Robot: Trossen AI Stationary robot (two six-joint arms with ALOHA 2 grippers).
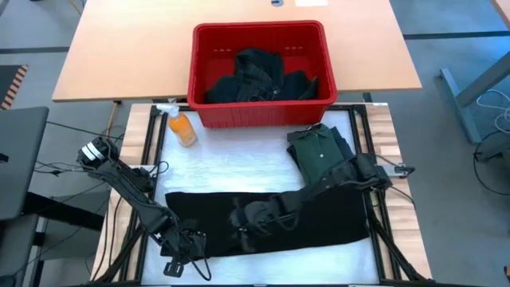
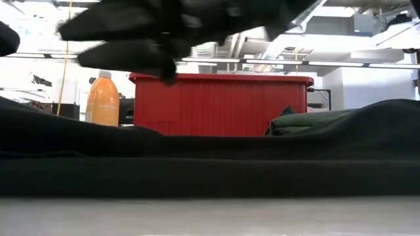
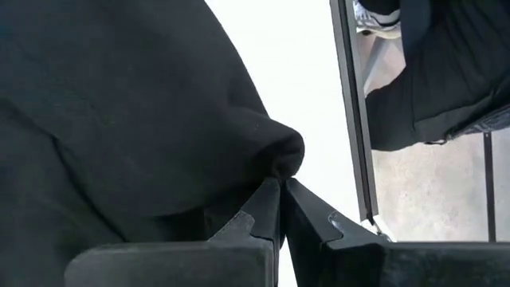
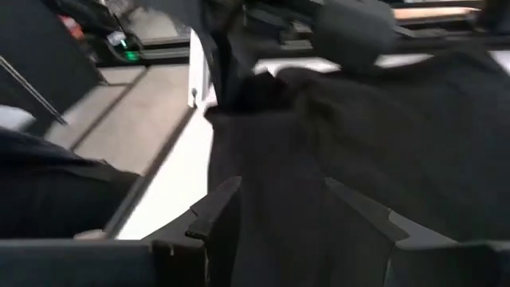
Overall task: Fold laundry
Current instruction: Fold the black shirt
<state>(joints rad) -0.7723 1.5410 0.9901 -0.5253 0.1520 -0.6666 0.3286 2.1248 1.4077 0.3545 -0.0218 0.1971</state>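
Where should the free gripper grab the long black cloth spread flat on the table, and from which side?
Judging by its pose, take the long black cloth at its front edge, near the middle, coming from above: it lies flat there, while the left gripper pinches the left front corner.

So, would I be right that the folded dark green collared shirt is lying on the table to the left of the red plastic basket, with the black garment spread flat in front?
Not quite: the folded dark green collared shirt lies near the right front corner of the red plastic basket, not to its left; only the orange bottle stands at the left front corner. The high view shows this. The black garment is spread in front, as you said.
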